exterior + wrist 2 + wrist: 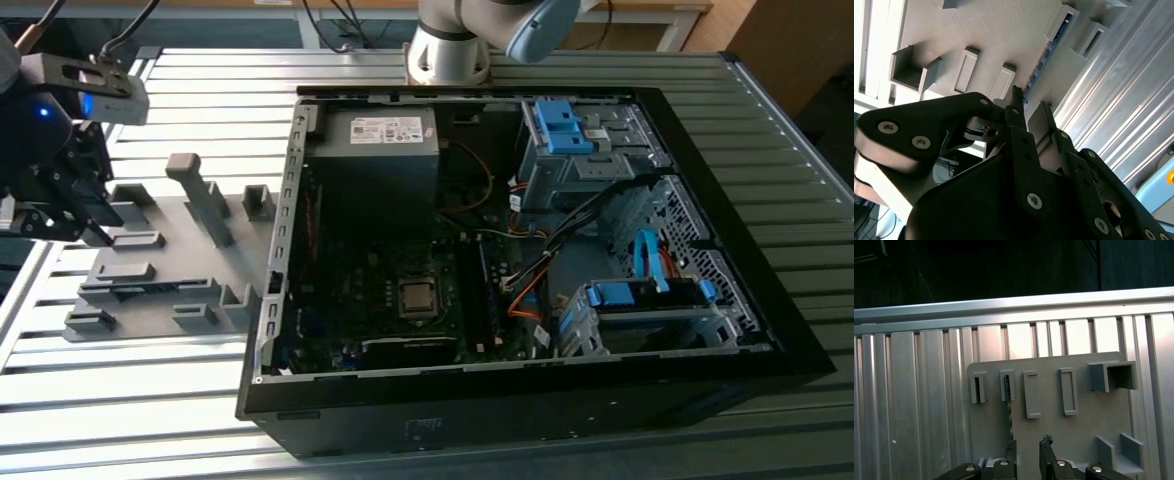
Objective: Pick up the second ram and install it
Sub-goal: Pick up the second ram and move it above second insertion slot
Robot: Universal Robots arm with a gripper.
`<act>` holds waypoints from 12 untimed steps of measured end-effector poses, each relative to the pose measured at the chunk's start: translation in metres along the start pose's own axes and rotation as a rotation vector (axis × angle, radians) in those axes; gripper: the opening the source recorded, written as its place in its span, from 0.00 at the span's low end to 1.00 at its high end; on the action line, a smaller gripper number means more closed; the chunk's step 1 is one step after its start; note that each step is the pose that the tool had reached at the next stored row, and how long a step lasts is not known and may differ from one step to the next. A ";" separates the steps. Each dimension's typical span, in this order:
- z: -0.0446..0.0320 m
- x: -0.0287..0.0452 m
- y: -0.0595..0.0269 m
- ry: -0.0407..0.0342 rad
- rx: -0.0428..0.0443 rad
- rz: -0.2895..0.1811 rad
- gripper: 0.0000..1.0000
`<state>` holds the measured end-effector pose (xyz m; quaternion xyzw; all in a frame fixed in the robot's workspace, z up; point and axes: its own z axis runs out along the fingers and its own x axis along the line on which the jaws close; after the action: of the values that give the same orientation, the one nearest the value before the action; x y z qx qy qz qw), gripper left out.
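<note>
**Gripper (1028,447) unclenched near the second ram (1047,54)**

Its two fingers (1012,452) stood apart and grasped nothing. We counted one ram, a thin blue-green strip with a row of dark chips. It stood on edge in a slot of the single gray fixture plate (1079,435), at the exterior view's left of the one open computer case (534,420).

table (120,400): ribbed bright metal | holder (1064,435): fine-grained matt grey plastic | fingers (1019,130): matt black
</note>
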<state>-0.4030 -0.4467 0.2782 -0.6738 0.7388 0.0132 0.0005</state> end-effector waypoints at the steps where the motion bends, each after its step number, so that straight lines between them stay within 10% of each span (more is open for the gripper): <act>1: 0.0002 0.0000 0.0000 0.0000 0.0000 0.000 0.32; 12: 0.0036 0.0003 -0.0001 -0.0003 0.0025 0.000 0.32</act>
<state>-0.4030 -0.4469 0.2746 -0.6738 0.7388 0.0123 0.0015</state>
